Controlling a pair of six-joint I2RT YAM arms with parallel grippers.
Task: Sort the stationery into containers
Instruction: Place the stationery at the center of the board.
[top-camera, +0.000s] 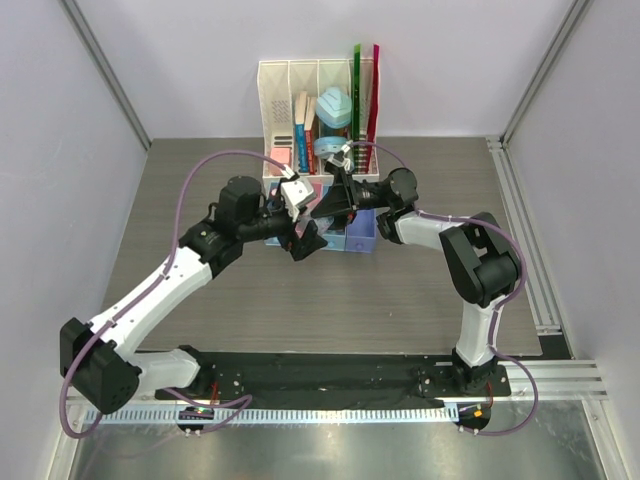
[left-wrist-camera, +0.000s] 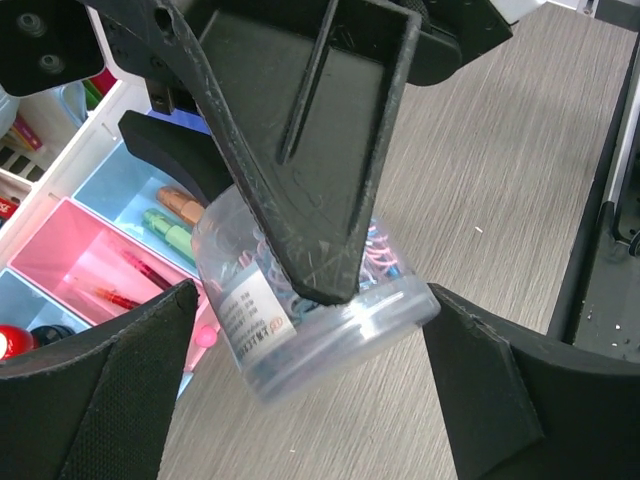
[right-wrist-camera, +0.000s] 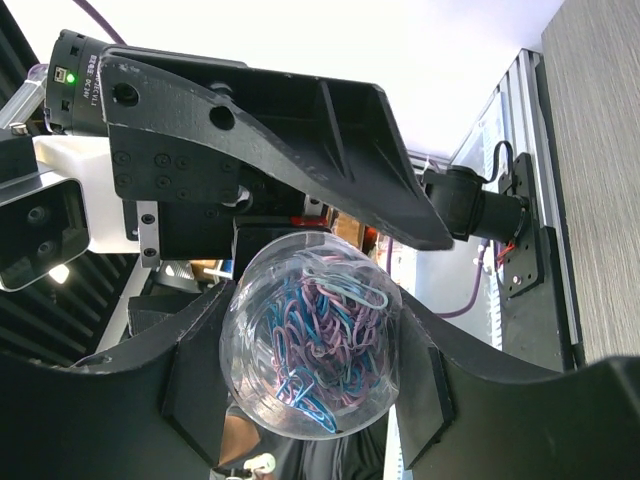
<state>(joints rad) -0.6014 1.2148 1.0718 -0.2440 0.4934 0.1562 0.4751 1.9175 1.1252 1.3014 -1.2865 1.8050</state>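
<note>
Where the two arms meet above the row of bins (top-camera: 362, 232), just in front of the white desk organiser (top-camera: 272, 110), the clear round tub (left-wrist-camera: 300, 345) of lilac and blue paper clips hangs off the table. It is clamped across its curved wall by the right gripper (right-wrist-camera: 312, 330), whose partly closed pads sit against it on both sides. The left gripper (left-wrist-camera: 312, 298) faces it from the opposite side with its fingers (left-wrist-camera: 100, 390) spread wide, one on each side of the tub. Neither visibly presses on it, though one stands very close to the rim, and this gripper holds nothing. The tub's short axis is tilted in the left wrist view and points almost straight at the right wrist camera, which sees the flat face end-on. Both arms are equally near. Because the tub lies directly between the left fingers, a handover seems likely, with those fingers closing on the wall left free. Beside and below lie the pink bin (left-wrist-camera: 60, 255) with dark-red pens (left-wrist-camera: 135, 270) and the light blue bin (left-wrist-camera: 120, 180) with orange and green pieces (left-wrist-camera: 170, 220). Which compartment the tub hangs over cannot be told.
</note>
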